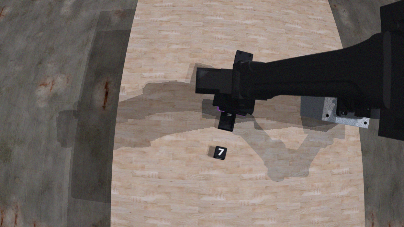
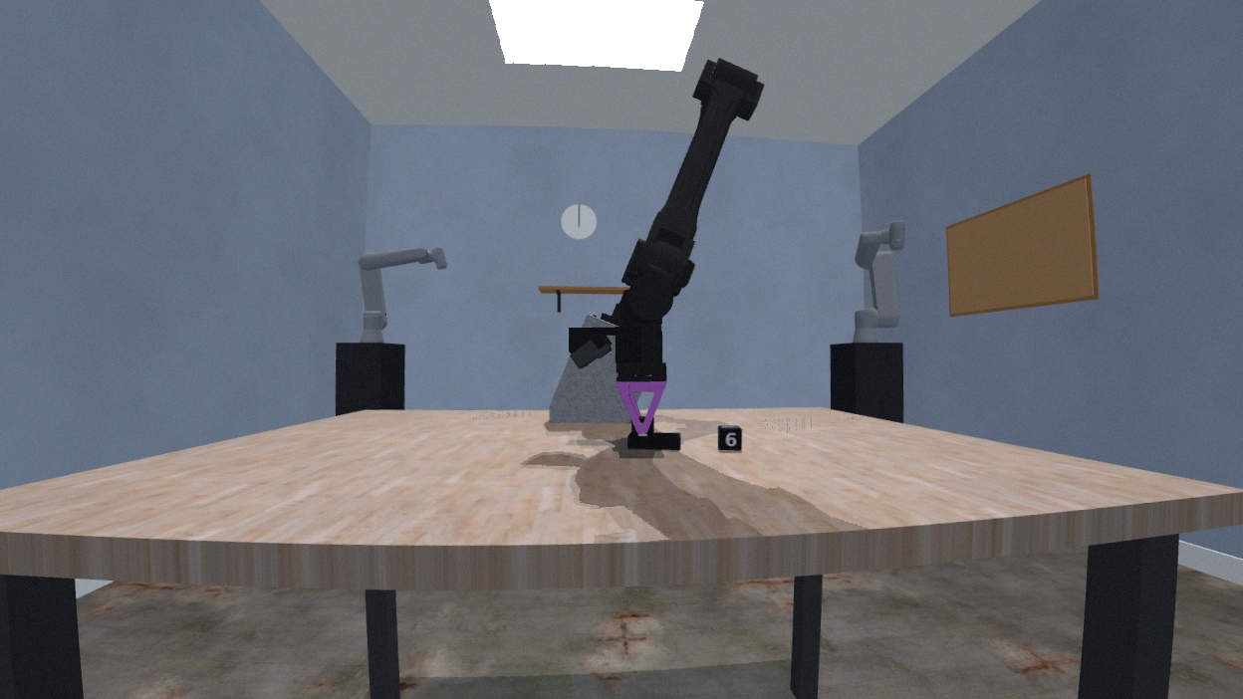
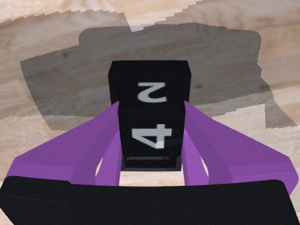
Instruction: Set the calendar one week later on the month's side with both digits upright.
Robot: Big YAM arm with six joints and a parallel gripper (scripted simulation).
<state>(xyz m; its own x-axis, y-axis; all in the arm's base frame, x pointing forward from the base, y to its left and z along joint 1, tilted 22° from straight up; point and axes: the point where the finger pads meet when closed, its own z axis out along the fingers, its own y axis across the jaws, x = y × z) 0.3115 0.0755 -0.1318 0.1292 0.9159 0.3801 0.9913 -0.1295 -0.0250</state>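
My gripper (image 3: 151,111) is shut on a black cube (image 3: 150,130) and points straight down. In the wrist view the cube shows a white 4 toward the camera, and a white 2 shows on the black surface just beyond it. The 2 looks upside down there, and the 4 lies on its side. The low black tray (image 2: 653,441) lies flat on the table under my gripper (image 2: 641,430), which is over its left end. From above, one tray end (image 1: 226,122) sticks out past my gripper (image 1: 230,113). The second black cube (image 1: 219,152) stands alone on the table beside the tray, with 7 on top and 6 on the side in the front view (image 2: 730,438).
The arm's grey base block (image 1: 333,111) stands at the table's back edge. The arm reaches over the middle of the table and casts a wide shadow. Two grey robot arms on black pedestals (image 2: 371,348) (image 2: 869,348) stand beyond the table.
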